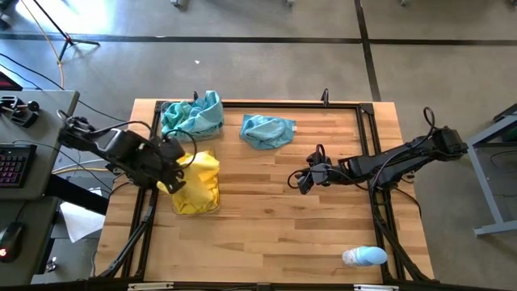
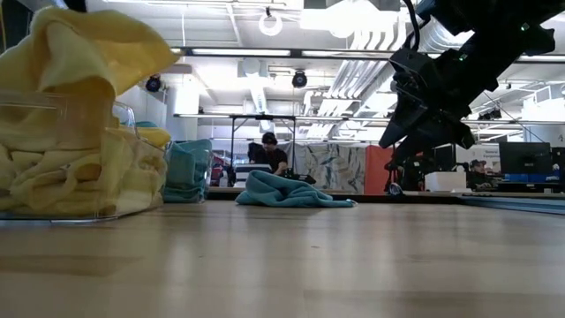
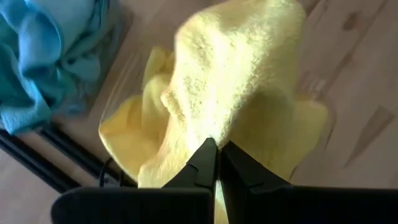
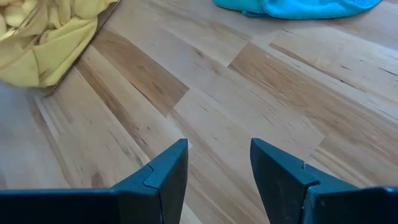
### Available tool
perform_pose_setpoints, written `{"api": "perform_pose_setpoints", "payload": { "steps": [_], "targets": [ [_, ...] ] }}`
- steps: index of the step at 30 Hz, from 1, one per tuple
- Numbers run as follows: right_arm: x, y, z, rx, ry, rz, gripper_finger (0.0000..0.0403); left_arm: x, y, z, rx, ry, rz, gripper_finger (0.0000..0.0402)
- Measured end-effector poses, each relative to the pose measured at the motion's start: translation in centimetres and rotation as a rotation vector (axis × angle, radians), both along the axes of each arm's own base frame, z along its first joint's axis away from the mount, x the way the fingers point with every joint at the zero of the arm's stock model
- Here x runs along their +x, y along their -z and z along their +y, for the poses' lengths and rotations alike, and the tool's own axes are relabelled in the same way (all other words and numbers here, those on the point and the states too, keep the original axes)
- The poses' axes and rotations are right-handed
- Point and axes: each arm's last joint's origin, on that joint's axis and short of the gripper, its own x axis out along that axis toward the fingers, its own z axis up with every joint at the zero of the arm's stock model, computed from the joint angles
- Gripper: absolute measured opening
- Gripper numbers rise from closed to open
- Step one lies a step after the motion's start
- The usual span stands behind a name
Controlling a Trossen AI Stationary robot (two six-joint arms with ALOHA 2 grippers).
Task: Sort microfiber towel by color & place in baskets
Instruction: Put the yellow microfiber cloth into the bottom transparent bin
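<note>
The left hand (image 3: pixel 216 163), pinched shut on a yellow towel (image 3: pixel 239 81) above the heaped yellow basket (image 1: pixel 196 208), risks spilling it over the rim; the right hand (image 1: pixel 304 181) waits open.

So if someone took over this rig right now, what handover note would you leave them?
Left gripper: shut on a fuzzy yellow microfiber towel, above the clear plastic bin of yellow towels.
Right gripper: open, empty, above bare wood at mid-table.
Teal towels fill the second clear bin at the far edge.
Done: all yellows binned but the held one.
Left: release that yellow; bin the loose teal towel lying on the wooden table.
</note>
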Motion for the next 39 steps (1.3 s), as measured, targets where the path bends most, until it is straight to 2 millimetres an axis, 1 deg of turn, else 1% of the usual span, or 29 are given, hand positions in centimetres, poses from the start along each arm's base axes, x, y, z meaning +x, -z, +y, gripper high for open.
{"api": "perform_pose_setpoints", "payload": {
  "steps": [2,6,9,12,17,25,27,30,34,39],
  "targets": [
    [0.0,0.0,0.0,0.000,0.000,0.000,0.0169,-0.7,0.8,0.2,-0.025,-0.010,0.021,0.0000],
    [0.0,0.0,0.0,0.000,0.000,0.000,0.0169,-1.7,3.5,0.5,-0.066,-0.080,0.103,0.0000],
    [0.0,0.0,0.0,0.000,0.000,0.000,0.0169,-1.9,5.4,0.3,-0.109,-0.118,0.187,0.0000],
    [0.0,0.0,0.0,0.000,0.000,0.000,0.0169,-1.7,6.5,0.2,-0.116,-0.153,0.232,0.0000],
    [0.0,0.0,0.0,0.001,0.000,-0.003,0.0169,0.3,7.5,-0.3,-0.106,-0.127,0.250,0.0000],
    [0.0,0.0,0.0,-0.006,0.016,-0.008,0.0169,5.5,9.9,0.1,-0.060,0.024,0.214,0.0000],
    [0.0,0.0,0.0,-0.008,0.018,-0.008,0.0169,6.4,10.4,0.3,-0.049,0.061,0.218,0.0000],
    [0.0,0.0,0.0,-0.008,0.018,-0.009,0.0169,7.1,11.0,0.5,-0.034,0.129,0.248,0.0000],
    [0.0,0.0,0.0,-0.013,0.013,-0.006,0.0169,7.5,12.0,0.8,-0.021,0.185,0.277,0.0000],
    [0.0,0.0,-0.1,-0.024,0.003,-0.001,0.0169,7.2,15.0,1.1,-0.108,0.215,0.217,0.0000]
  ]
}}
